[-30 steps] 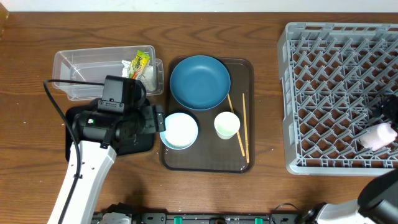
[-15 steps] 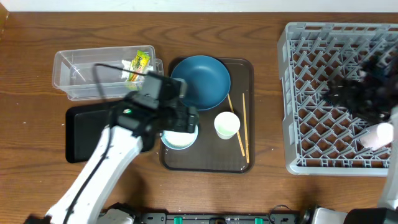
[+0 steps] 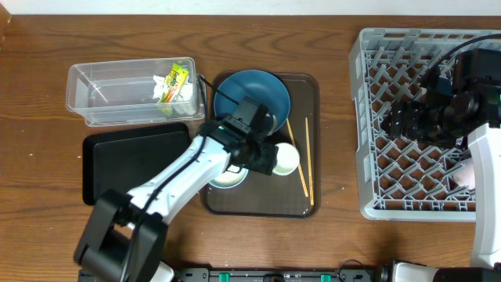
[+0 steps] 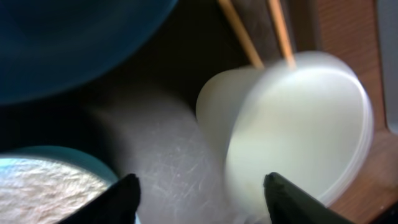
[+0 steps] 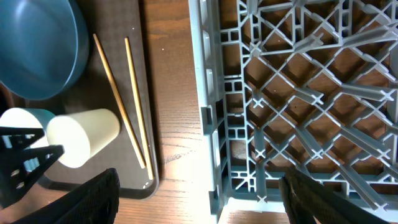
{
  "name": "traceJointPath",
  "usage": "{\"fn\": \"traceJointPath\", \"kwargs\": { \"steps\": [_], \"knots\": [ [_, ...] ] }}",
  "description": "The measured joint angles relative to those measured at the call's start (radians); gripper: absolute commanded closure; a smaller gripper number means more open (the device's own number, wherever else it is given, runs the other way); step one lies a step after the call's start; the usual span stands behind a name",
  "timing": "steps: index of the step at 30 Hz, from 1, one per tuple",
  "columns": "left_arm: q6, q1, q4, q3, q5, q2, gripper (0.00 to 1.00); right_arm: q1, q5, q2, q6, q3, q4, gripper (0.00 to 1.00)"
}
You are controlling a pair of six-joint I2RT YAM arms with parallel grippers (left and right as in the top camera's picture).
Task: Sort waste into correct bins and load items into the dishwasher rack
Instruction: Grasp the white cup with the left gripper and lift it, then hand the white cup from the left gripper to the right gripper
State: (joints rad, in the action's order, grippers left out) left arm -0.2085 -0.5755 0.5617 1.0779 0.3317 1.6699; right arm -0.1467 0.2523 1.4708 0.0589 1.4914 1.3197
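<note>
My left gripper (image 3: 264,159) (image 4: 208,196) is open over the brown tray, its fingers beside the pale green cup (image 3: 286,158) (image 4: 292,124) and not closed on it. The light blue bowl (image 3: 225,177) (image 4: 37,180) lies left of it, the dark blue plate (image 3: 252,92) (image 5: 37,43) behind. Two chopsticks (image 3: 302,157) (image 5: 127,99) lie right of the cup. My right gripper (image 3: 401,121) (image 5: 208,199) is open and empty above the grey dishwasher rack (image 3: 376,47) (image 5: 298,93). A pink cup (image 3: 463,174) sits in the rack's front right. The tissue (image 3: 186,92) and wrapper (image 3: 174,81) lie in the clear tub (image 3: 102,94).
The black tray (image 3: 133,160) lies in front of the clear tub. The brown serving tray (image 3: 305,205) (image 5: 115,25) holds the dishes. Bare wooden table (image 3: 337,141) separates it from the rack.
My left arm swung right from the black tray to the pale green cup. My right arm moved from the rack's front right corner towards its middle, leaving the pink cup there.
</note>
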Motion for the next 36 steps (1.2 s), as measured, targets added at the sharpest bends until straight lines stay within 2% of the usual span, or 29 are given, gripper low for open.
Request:
{"fn": "traceJointPath", "kwargs": {
  "steps": [8,15,18,21,25,29,31,36],
  "knots": [
    [-0.001,-0.004,-0.006,0.0,0.003,0.055,0.93,0.0,-0.003,0.0,0.0,0.0,0.005,0.18],
    [-0.025,0.0,0.005,0.0,0.019,0.025,0.94,0.0,-0.036,0.0,0.0,0.0,0.007,0.18],
    [-0.031,0.029,0.006,0.0,0.087,-0.048,0.94,0.0,-0.056,0.0,0.006,0.0,-0.004,0.19],
    [-0.059,0.103,0.002,0.0,0.185,-0.143,0.94,-0.009,-0.033,0.0,0.017,0.0,-0.047,0.15],
    [-0.088,0.24,-0.051,0.003,0.392,-0.199,0.94,-0.021,0.182,0.0,-0.062,-0.003,-0.125,0.11],
    [-0.115,0.352,-0.156,0.003,0.702,-0.192,0.94,0.008,0.497,0.0,-0.256,-0.024,-0.1,0.09],
    [-0.132,0.372,-0.196,0.003,0.838,-0.191,0.94,0.055,0.66,0.0,-0.366,-0.044,-0.095,0.09],
    [-0.153,0.359,-0.208,0.003,1.02,-0.191,0.94,0.185,0.855,0.0,-0.506,-0.075,-0.145,0.1]
  ]
}}
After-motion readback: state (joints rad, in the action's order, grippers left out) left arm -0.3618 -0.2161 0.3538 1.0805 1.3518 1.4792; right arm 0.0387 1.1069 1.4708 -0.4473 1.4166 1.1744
